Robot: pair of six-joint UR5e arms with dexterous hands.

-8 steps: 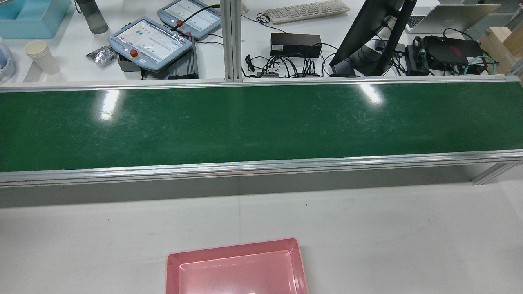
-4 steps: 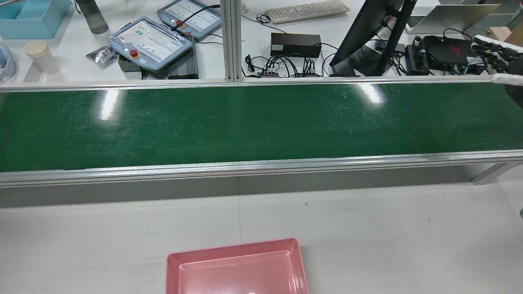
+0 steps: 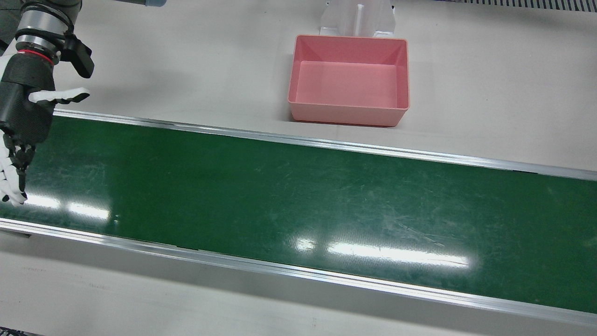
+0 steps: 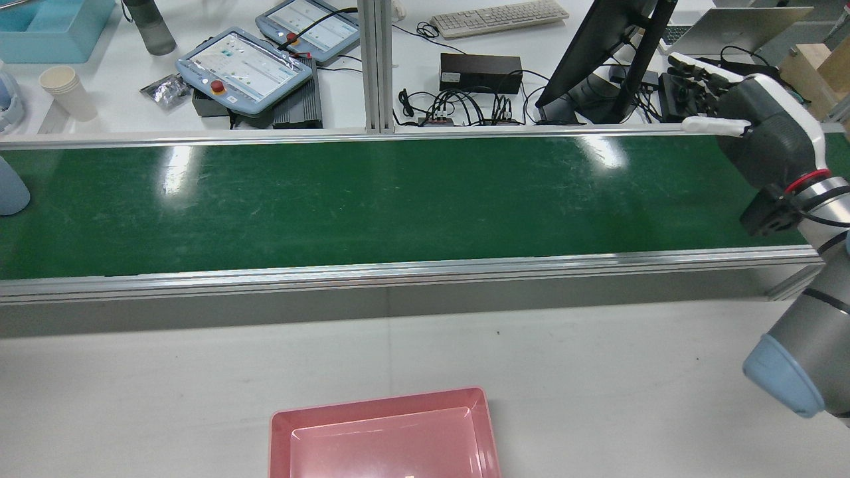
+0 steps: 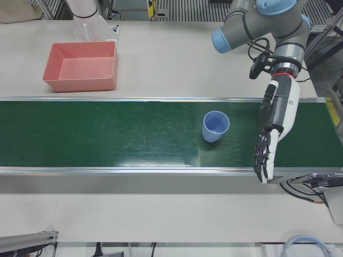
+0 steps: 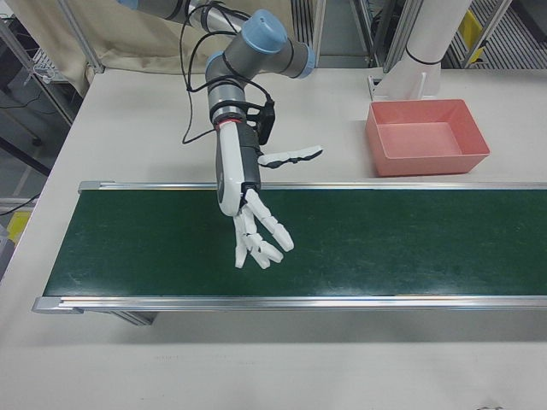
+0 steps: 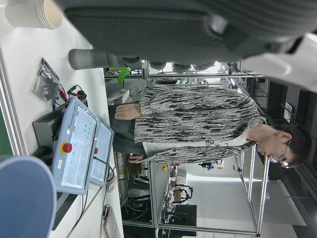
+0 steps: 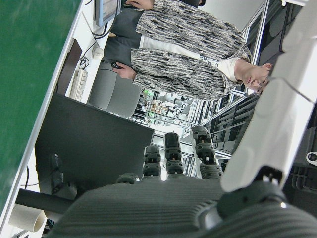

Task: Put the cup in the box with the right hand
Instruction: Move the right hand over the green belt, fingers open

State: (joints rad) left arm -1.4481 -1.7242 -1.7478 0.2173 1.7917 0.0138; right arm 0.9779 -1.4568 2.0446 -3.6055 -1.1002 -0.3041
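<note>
A light blue cup (image 5: 215,126) stands upright on the green conveyor belt (image 5: 107,144). It shows at the belt's left end in the rear view (image 4: 12,187) and at the lower left of the left hand view (image 7: 25,201). The empty pink box (image 3: 347,114) sits on the white table beside the belt, also in the rear view (image 4: 378,402). My right hand (image 4: 757,133) is open and empty above the belt's right end, far from the cup; it also shows in the right-front view (image 6: 248,201). My left hand (image 5: 270,134) is open over the belt, close beside the cup.
Beyond the belt's far rail lie two teach pendants (image 4: 242,66), a stack of paper cups (image 4: 66,93), a monitor (image 4: 597,60) and cables. White table (image 4: 597,372) surrounds the box.
My right hand has come in from the right edge and moved left over the belt's end. The blue cup has appeared at the belt's left end.
</note>
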